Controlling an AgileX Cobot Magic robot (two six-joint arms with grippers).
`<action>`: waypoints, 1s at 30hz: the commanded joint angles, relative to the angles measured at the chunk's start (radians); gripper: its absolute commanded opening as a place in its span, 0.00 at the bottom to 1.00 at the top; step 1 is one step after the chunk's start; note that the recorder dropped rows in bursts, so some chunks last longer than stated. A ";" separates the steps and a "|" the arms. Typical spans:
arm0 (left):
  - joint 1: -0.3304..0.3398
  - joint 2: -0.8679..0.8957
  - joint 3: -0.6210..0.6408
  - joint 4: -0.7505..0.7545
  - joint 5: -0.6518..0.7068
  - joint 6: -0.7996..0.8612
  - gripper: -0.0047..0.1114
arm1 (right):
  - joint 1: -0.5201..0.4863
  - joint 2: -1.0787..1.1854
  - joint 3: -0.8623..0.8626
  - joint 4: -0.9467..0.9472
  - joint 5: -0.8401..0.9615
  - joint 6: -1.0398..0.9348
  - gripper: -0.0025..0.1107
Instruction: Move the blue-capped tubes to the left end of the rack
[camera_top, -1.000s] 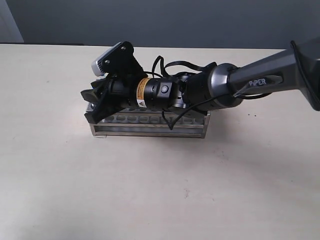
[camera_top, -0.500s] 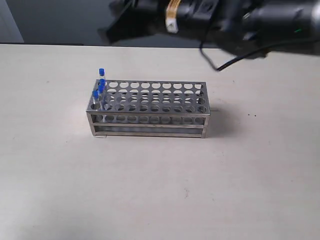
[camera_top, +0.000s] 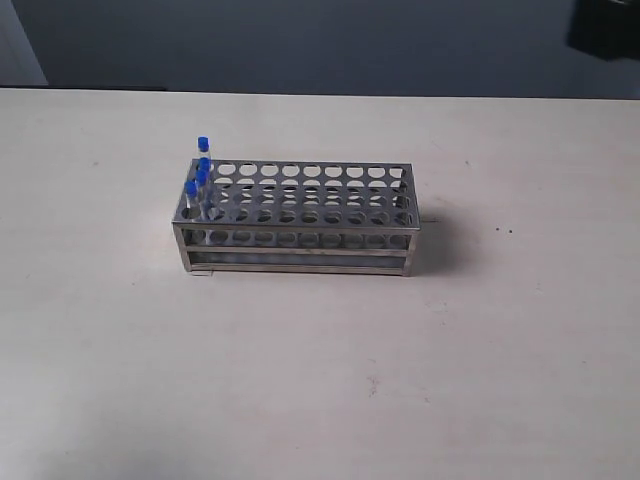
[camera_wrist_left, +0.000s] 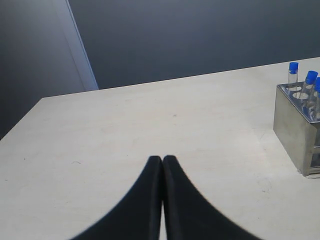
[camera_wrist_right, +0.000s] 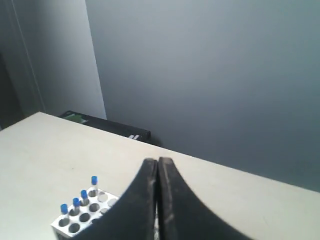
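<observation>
Well, nearest to me is my left pincer (camera_wrist_left: 162, 160), its two black halves pressed together tip to tip with nothing caught between them. It hangs low over the pale table (camera_wrist_left: 125, 125), well apart from the rack (camera_wrist_left: 295, 127) and facing the open table beside it. My right pincer (camera_wrist_right: 157, 162) is likewise closed flat on itself and holds nothing. It is high above the rack and clear of it, looking down on the top plate from one side.

The rack is shiny steel with four rows of round holes. It stands level on the table with one long side toward the outside camera. The four blue-capped tubes (camera_top: 201, 176) stand upright in the column of holes at the rack's left end, one to each row, their caps clear of the top plate. The one in the far row looks to stand a little higher than the other three.

Past the rack the table runs on to its far edge, and behind that rises a plain grey-blue wall (camera_top: 320, 45).
</observation>
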 joint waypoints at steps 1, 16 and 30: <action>-0.007 0.004 -0.002 -0.002 -0.013 -0.003 0.04 | -0.006 -0.172 0.064 0.099 0.074 0.003 0.02; -0.007 0.004 -0.002 -0.002 -0.013 -0.003 0.04 | -0.400 -0.535 0.273 0.187 0.160 -0.003 0.02; -0.007 0.004 -0.002 -0.002 -0.013 -0.003 0.04 | -0.599 -0.789 0.563 0.454 0.298 -0.442 0.02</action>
